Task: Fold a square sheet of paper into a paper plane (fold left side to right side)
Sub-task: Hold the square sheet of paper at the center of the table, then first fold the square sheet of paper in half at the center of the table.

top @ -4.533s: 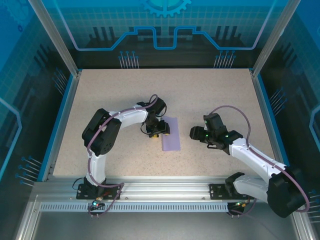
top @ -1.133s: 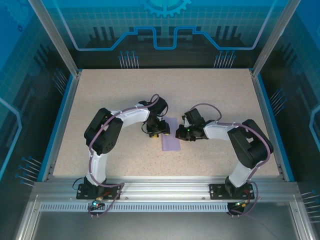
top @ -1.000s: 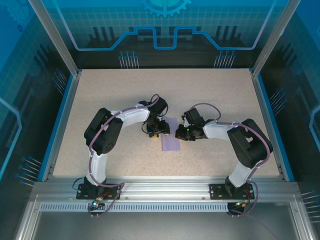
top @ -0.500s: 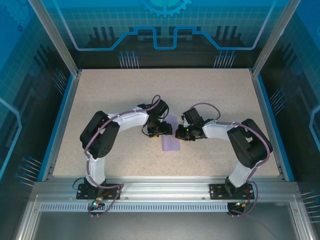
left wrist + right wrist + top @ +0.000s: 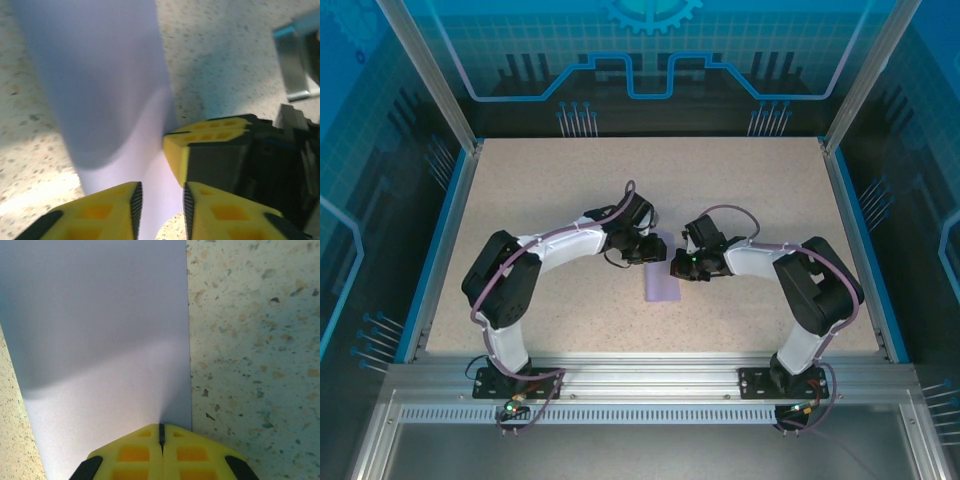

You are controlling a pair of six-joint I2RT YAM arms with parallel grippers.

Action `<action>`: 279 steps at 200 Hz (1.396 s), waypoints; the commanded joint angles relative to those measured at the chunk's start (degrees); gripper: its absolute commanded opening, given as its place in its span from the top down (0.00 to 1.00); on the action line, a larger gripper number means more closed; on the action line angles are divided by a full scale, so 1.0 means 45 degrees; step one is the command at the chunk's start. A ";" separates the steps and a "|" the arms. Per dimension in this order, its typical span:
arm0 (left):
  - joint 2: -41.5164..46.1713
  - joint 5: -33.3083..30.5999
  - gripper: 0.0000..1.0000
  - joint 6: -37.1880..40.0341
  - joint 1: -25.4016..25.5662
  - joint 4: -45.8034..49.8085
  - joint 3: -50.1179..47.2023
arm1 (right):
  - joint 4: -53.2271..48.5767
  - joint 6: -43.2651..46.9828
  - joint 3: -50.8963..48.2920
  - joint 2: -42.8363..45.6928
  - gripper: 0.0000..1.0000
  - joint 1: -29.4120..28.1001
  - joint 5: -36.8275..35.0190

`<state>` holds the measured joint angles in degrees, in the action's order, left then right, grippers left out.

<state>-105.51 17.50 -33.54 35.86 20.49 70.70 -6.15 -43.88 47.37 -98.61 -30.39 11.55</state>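
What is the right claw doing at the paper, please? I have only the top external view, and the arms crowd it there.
Observer: The right wrist view shows the right claw shut, its tips on the sheet of paper beside one straight edge.
Operator: And the other arm?
Observer: The left claw has its fingers slightly apart, with paper showing in the gap.
Operator: Is the sheet flat there?
Observer: No; in the left wrist view it bulges up, blurred, toward the camera.

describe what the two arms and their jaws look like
Both the left arm and right arm have white link shells, black joint housings and a thin lavender cable looping alongside. The jaws are bright yellow blocks with square recessed pockets, mounted on black bodies.
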 commanded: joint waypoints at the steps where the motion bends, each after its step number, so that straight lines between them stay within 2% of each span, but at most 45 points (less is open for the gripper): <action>1: -0.0779 0.1024 0.76 0.0012 0.0022 -0.0613 -0.0087 | -0.1655 0.0202 -0.0349 -0.0821 0.96 -0.0316 -0.0741; 42: -0.1490 0.0538 0.83 0.0183 -0.0037 -0.0545 -0.0255 | -0.1855 0.0283 -0.0258 -0.0765 0.96 -0.0324 -0.0769; 124: -0.1680 -0.0001 0.89 0.0426 -0.0494 -0.0755 -0.1291 | -0.2284 0.0434 -0.0226 -0.0874 0.96 -0.0348 -0.0907; 279: 0.0232 0.0111 0.88 0.1025 -0.2078 -0.0842 -0.3335 | -0.2439 0.0590 -0.0332 -0.1097 0.97 -0.0218 -0.0906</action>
<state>-106.54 20.88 -31.03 28.42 12.12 57.89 -8.01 -42.35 48.77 -99.39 -30.87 11.00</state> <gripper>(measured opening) 0.119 0.044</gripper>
